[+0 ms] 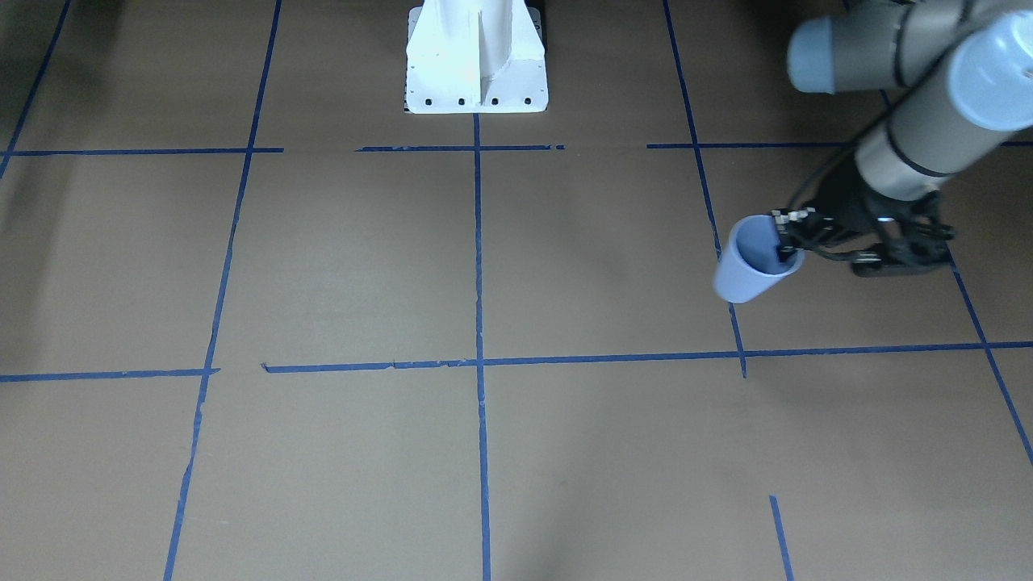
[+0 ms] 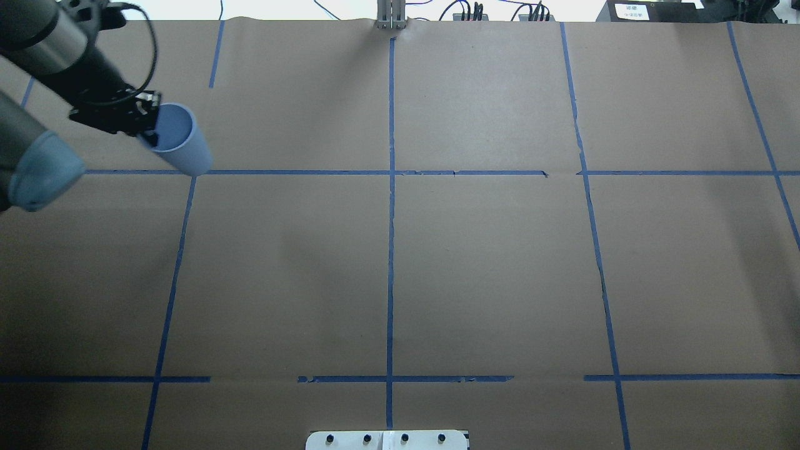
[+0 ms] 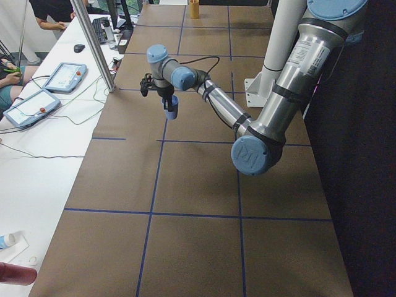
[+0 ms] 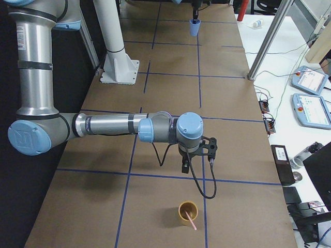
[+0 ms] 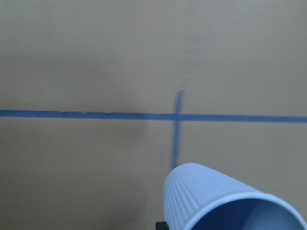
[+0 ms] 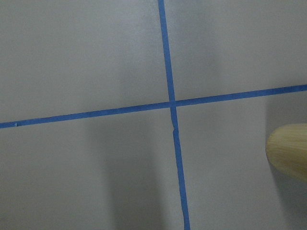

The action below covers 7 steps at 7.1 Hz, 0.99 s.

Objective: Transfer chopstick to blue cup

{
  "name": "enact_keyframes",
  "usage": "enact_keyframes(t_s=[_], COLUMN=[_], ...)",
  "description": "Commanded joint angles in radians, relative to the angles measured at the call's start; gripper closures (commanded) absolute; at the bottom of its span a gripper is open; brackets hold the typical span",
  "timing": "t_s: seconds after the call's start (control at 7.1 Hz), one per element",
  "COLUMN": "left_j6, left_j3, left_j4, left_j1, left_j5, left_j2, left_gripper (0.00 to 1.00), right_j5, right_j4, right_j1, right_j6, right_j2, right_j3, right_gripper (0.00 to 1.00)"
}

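My left gripper (image 1: pixel 784 246) is shut on the rim of the light-blue ribbed cup (image 1: pixel 749 265), with one finger inside it. It holds the cup tilted above the table at the robot's far left (image 2: pixel 180 142). The cup's rim fills the bottom right of the left wrist view (image 5: pixel 225 203). A pale pink chopstick (image 4: pixel 191 222) leans in a tan cup (image 4: pixel 187 212) at the table's right end. My right gripper (image 4: pixel 197 161) hangs a little above the table, short of the tan cup; I cannot tell whether it is open or shut.
The tan cup's side shows at the right edge of the right wrist view (image 6: pixel 289 151). The white robot base (image 1: pixel 476 60) stands at mid-table. Blue tape lines cross the brown table. Operators' desks with pendants (image 4: pixel 310 98) lie beyond the far edge.
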Motion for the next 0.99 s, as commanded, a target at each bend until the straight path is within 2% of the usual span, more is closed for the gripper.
enact_keyframes(t_s=[0.0,0.14,0.42,0.56,0.85], left_j6=[-0.270,-0.333,-0.369,-0.369,-0.371], left_j3=[0.038,0.089,0.257,0.294,0.296], left_j4=[0.024,-0.011,-0.240,-0.287,-0.287], left_j1=[0.200,0.292,0.348,0.371,0.382], left_j5=[0.100,0.164,0.214,0.240,0.242], left_j2=[-0.222,-0.273,-0.286,-0.288,-0.297], left_gripper=[1.00,1.00,0.99,0.99,0.97], right_j5=[-0.002,0.000,0.004,0.006,0.009], right_j4=[0.003,0.003,0.003,0.002,0.001], right_j1=[0.000,0.000,0.000,0.000,0.000], right_j6=[0.007,0.006,0.010,0.009,0.010], right_j2=[0.003,0.001,0.007,0.009,0.009], right_j3=[-0.011,-0.008,-0.005,0.000,-0.002], right_gripper=[0.00,0.00,0.00,0.00,0.00])
